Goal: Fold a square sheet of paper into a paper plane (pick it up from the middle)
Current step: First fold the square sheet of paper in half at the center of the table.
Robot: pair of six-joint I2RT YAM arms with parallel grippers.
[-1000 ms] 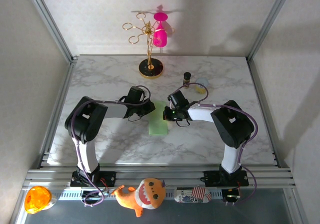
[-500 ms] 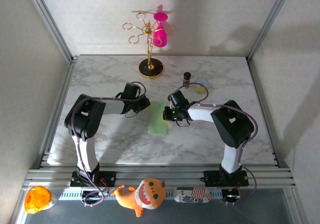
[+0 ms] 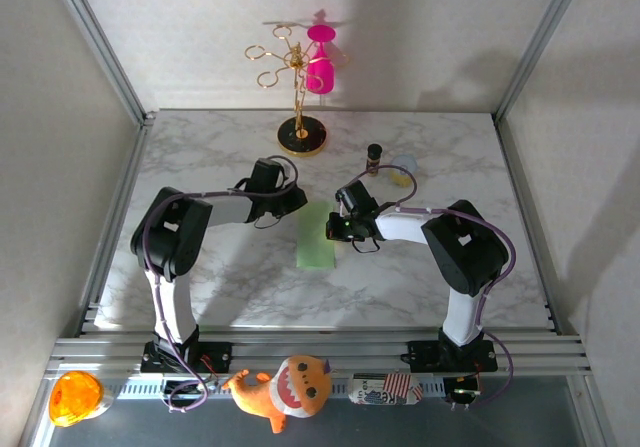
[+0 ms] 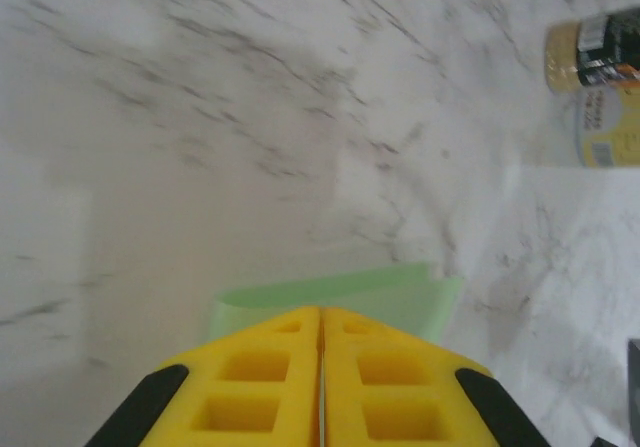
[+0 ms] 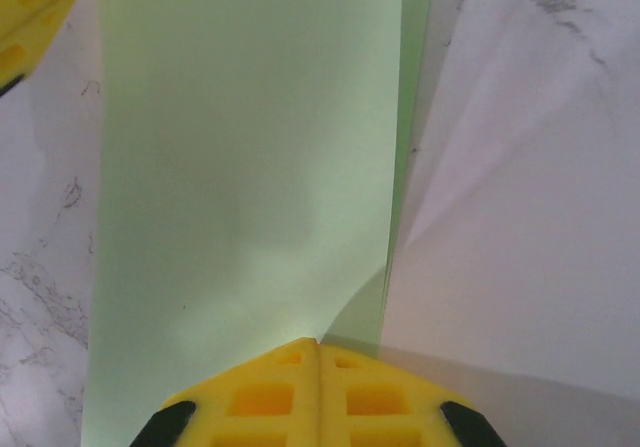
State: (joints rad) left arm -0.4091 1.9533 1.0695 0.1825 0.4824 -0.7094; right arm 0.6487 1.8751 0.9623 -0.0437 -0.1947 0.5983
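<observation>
The square sheet of paper (image 3: 318,235) lies on the marble table, pale green and doubled over into a narrow upright rectangle. No paper plane shape is in view. My left gripper (image 3: 296,200) is shut at the sheet's far left corner. In the left wrist view its yellow fingertips (image 4: 321,310) meet just over the sheet's edge (image 4: 400,292). Shut as well, my right gripper (image 3: 334,229) rests its tips (image 5: 318,343) on the sheet (image 5: 240,167) close to the right edge. Two layers (image 5: 415,67) show along that edge.
A gold rack with a pink cup (image 3: 300,87) stands at the back centre. A small dark bottle (image 3: 374,155) and a yellow-white cup (image 3: 404,170) sit behind the right gripper; the bottle (image 4: 595,42) is at the left wrist view's top right. A plush toy (image 3: 285,387) lies off the table's front.
The left gripper has drawn back from the sheet's left side toward its far corner. The right arm and the sheet have stayed put.
</observation>
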